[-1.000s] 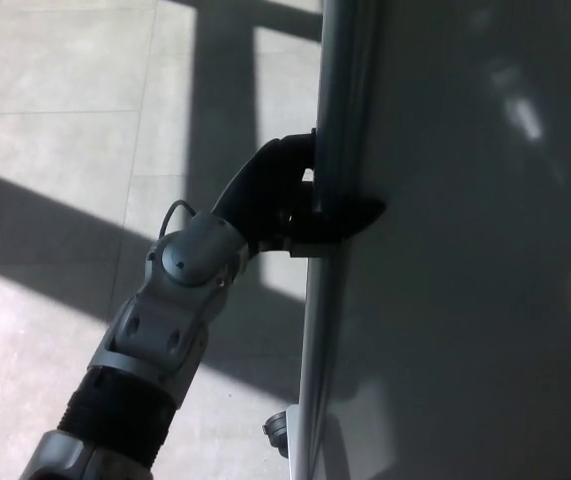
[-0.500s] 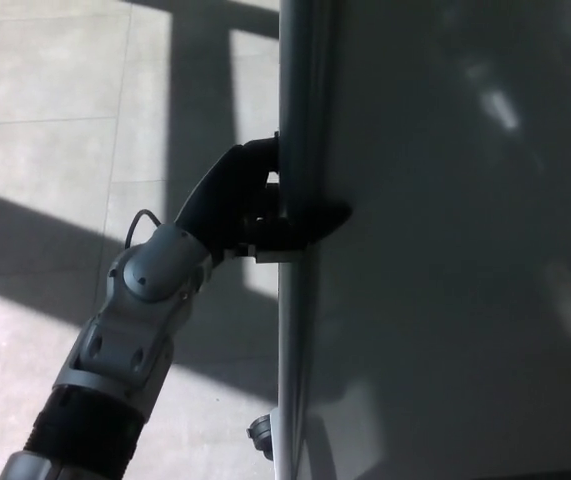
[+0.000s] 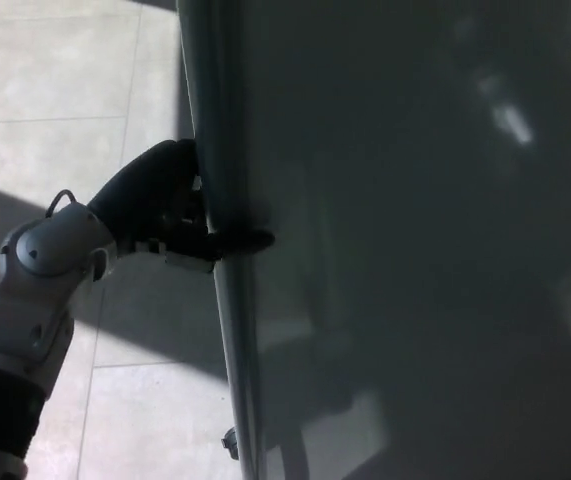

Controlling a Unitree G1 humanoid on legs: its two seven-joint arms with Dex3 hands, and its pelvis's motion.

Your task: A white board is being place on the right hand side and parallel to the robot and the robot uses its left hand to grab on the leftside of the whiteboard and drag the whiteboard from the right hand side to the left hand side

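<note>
Whiteboard is filling the right and middle of the head view, upright, its grey left edge frame running top to bottom, and the left hand is clamping that frame right now. The hand is pinching the edge: the black fingers are wrapping the outer side of the frame while one digit is reaching across onto the board's face. So it is closed on the board, not spread. The right hand is not showing anywhere.

Outward from the grip, the silver wrist and forearm are coming up from the lower left, bent back toward the robot. Below, a small caster is peeking out at the foot of the frame, resting on the tiled floor, which is striped with sun and shadow.

For the drag, my read is this: the pull should be going straight leftward along the board's own plane, keeping the clamp firm and the wrist steady. Any twist at the edge is likely to swing the board on its casters instead of rolling it. A slow, even pull is looking safest, since the pinch is covering only a short stretch of a tall frame and could slip along it.
</note>
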